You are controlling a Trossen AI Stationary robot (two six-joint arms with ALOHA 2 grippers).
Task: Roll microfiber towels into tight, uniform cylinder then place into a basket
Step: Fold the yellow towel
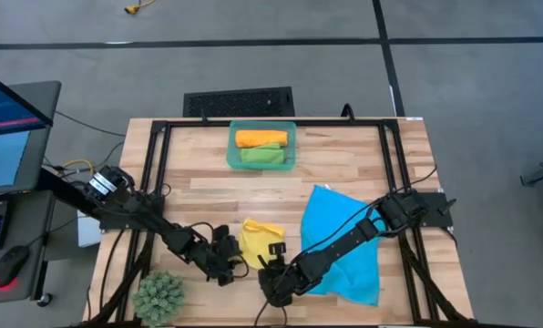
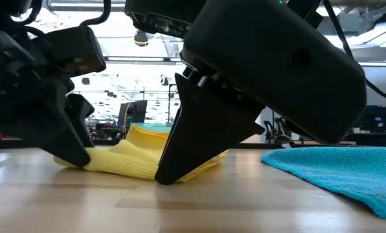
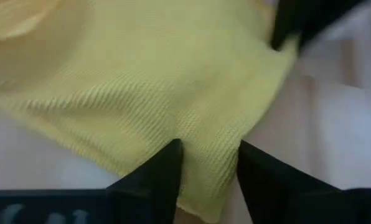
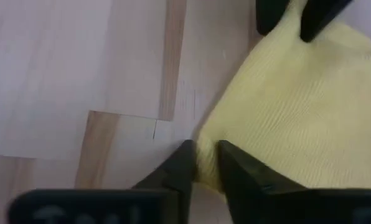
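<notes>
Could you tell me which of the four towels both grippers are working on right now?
The yellow towel, crumpled near the table's front edge. The orange towel and the green towel lie rolled in the basket; the blue towel lies spread flat.

Blue towel (image 1: 344, 246) and plant ball (image 1: 159, 296) flank the yellow towel (image 1: 256, 239).

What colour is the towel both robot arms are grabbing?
Yellow. The yellow towel shows best in the left wrist view, its edge between the fingers.
</notes>
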